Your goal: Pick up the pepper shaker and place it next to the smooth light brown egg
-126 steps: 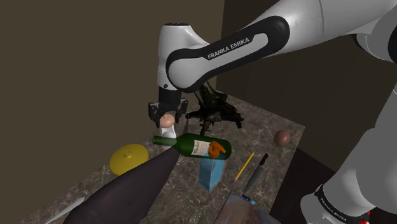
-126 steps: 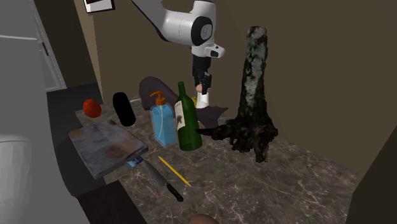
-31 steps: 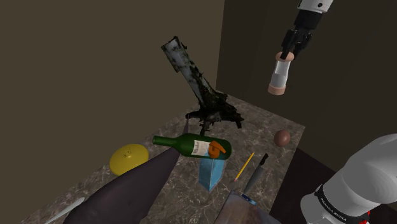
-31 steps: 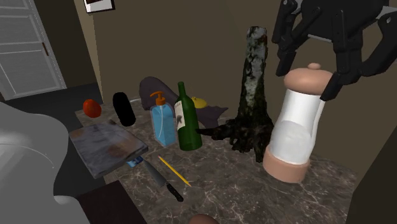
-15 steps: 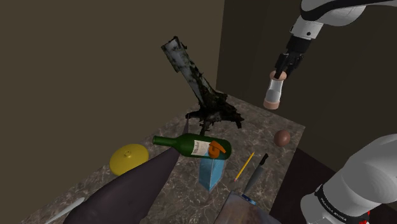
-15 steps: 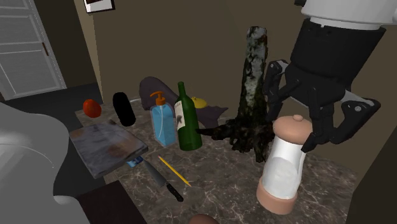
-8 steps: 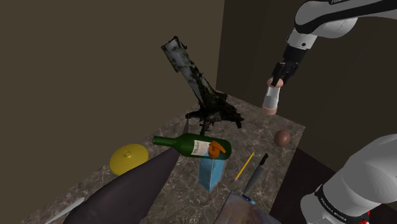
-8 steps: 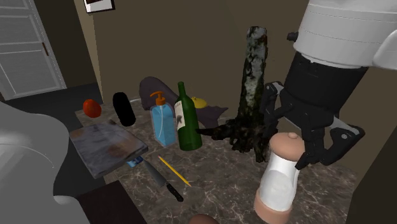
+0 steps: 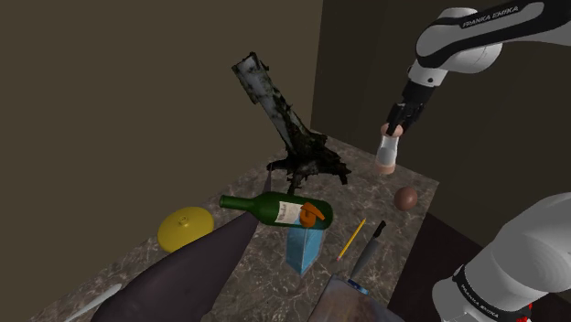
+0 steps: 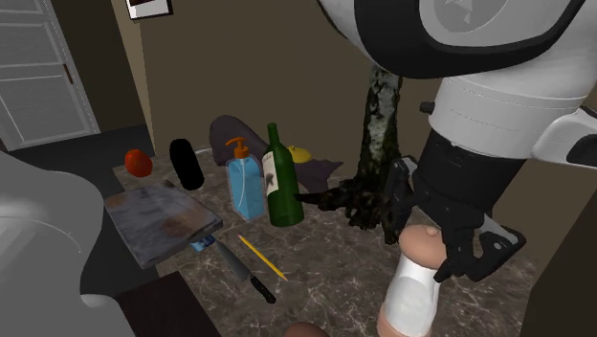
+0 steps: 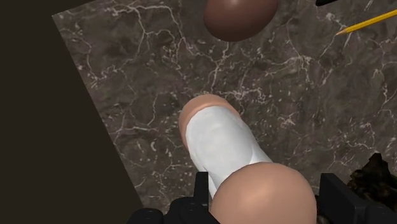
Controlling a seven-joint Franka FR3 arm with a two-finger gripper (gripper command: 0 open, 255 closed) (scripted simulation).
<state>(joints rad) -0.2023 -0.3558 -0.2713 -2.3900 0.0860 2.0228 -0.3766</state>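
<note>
The hand [image 9: 393, 128] is clamped on the top of the pepper shaker [image 9: 386, 157], holding it upright over the desk [image 9: 366, 194] near the brown egg [image 9: 406, 198]. This looks like the placing step: next, lower it beside the egg and release.

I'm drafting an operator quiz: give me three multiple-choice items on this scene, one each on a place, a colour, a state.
1. Where does the brown egg lie? A on the marbled counter; B on a plate; C on the floor.
2. The body of the pump bottle is: A red; B blue; C white.
3. The pepper shaker is: A lying flat; B standing free; C clasped by the pincer.
A: it rests on bare counter. B: its body is blue. C: the pincer grips its top.
</note>
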